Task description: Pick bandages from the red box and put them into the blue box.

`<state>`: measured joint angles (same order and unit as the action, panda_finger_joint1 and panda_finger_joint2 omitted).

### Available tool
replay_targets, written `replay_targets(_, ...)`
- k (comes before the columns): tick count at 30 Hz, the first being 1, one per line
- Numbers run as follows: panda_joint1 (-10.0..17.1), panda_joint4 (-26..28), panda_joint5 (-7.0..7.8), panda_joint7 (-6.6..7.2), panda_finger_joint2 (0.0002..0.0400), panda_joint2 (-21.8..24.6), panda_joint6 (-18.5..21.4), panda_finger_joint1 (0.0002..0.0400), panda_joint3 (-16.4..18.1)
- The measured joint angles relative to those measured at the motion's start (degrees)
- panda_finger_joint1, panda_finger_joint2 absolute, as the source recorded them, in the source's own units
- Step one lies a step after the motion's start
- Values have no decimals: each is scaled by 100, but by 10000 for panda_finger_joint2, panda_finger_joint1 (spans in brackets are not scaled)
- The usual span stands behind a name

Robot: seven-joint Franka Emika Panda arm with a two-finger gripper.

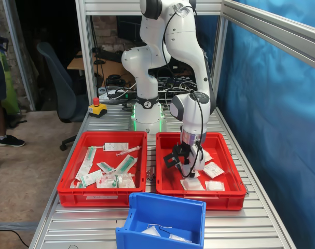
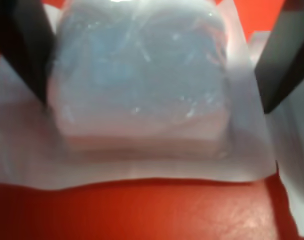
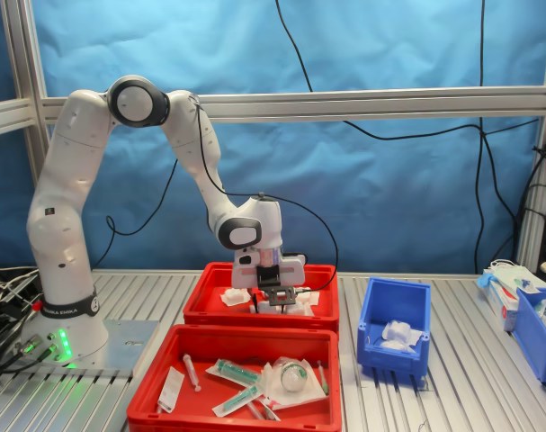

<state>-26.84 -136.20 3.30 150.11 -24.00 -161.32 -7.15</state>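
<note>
The end effector [image 2: 152,65] sits spread apart, its fingers [image 2: 21,45] flanking one bandage [image 2: 141,80] lying directly beneath in the red box [image 2: 141,210], unclamped

1. Red box [image 1: 235,182]: wide, shallow, rimmed crate on the slatted table, at the first exterior view's right; its twin with syringes sits just beside it.
2. Bandages: puffy white squares in clear crinkly wrap. One [image 2: 139,82] lies flat on the red floor between my two dark fingers [image 2: 24,47]; contact cannot be told. Others [image 1: 213,169] lie loose in the box.
3. Blue box [image 3: 394,335]: taller-walled, lowered front lip, upright near the crates; white wrapped pads inside.
</note>
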Motion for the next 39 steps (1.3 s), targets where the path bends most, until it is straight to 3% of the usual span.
replay_targets(4, 0, 5, 0, 0, 343, -1, 0, 343, -4)
replay_targets(5, 0, 6, 0, 0, 293, -1, 0, 293, -6)
replay_targets(8, 0, 9, 0, 0, 293, -1, 0, 293, -8)
replay_targets(9, 0, 10, 0, 0, 243, 0, 0, 243, -8)
replay_targets(13, 0, 21, 0, 0, 243, 0, 0, 243, -12)
replay_targets(14, 0, 31, 0, 0, 193, 0, 0, 193, -15)
replay_targets(18, 0, 48, 0, 0, 193, 0, 0, 193, -18)
replay_targets(19, 0, 53, 0, 0, 143, 0, 0, 143, -18)
replay_targets(22, 0, 74, 0, 0, 143, 0, 0, 143, -20)
replay_targets(23, 0, 77, 0, 0, 94, 0, 0, 94, -20)
replay_targets(33, -3, 97, 0, 0, 88, 34, 166, 88, -43)
replay_targets(39, -3, 93, 0, 0, 88, 325, 739, 88, -142)
